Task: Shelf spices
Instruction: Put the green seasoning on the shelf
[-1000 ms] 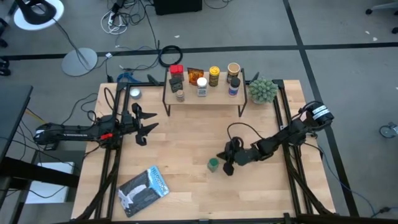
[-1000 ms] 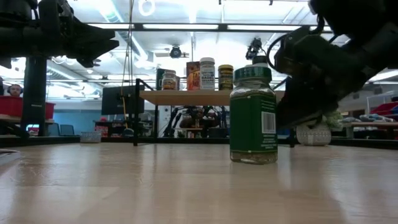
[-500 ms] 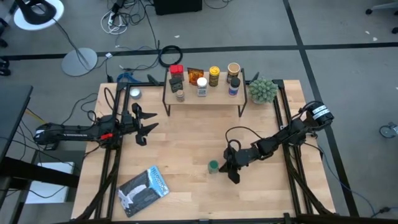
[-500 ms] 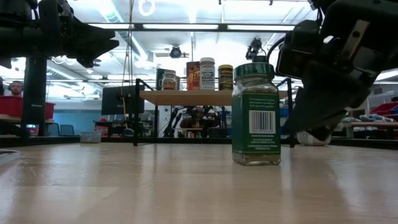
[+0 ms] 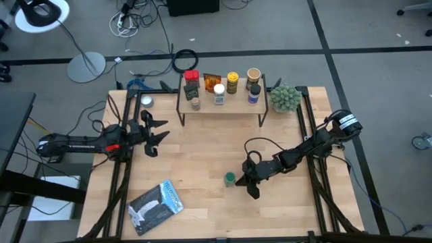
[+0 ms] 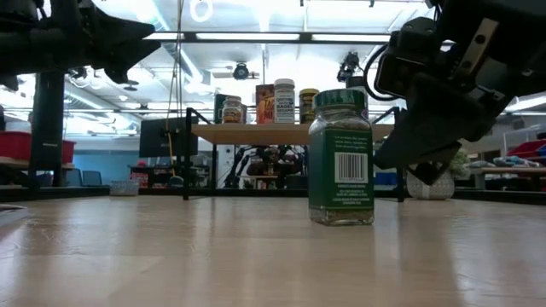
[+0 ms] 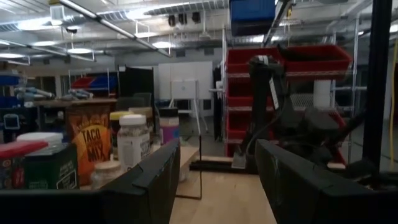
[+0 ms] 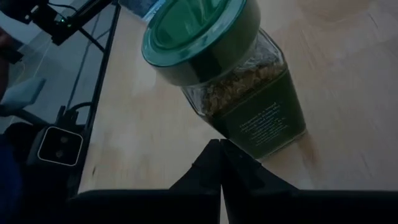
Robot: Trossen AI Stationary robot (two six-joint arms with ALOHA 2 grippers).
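green jar nudged left, apparently by right fingers

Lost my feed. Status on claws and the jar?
Right claw shut, beside green-lidded jar, not holding. Left claw open, empty, waiting. Jar upright on table; shelf path unobstructed.
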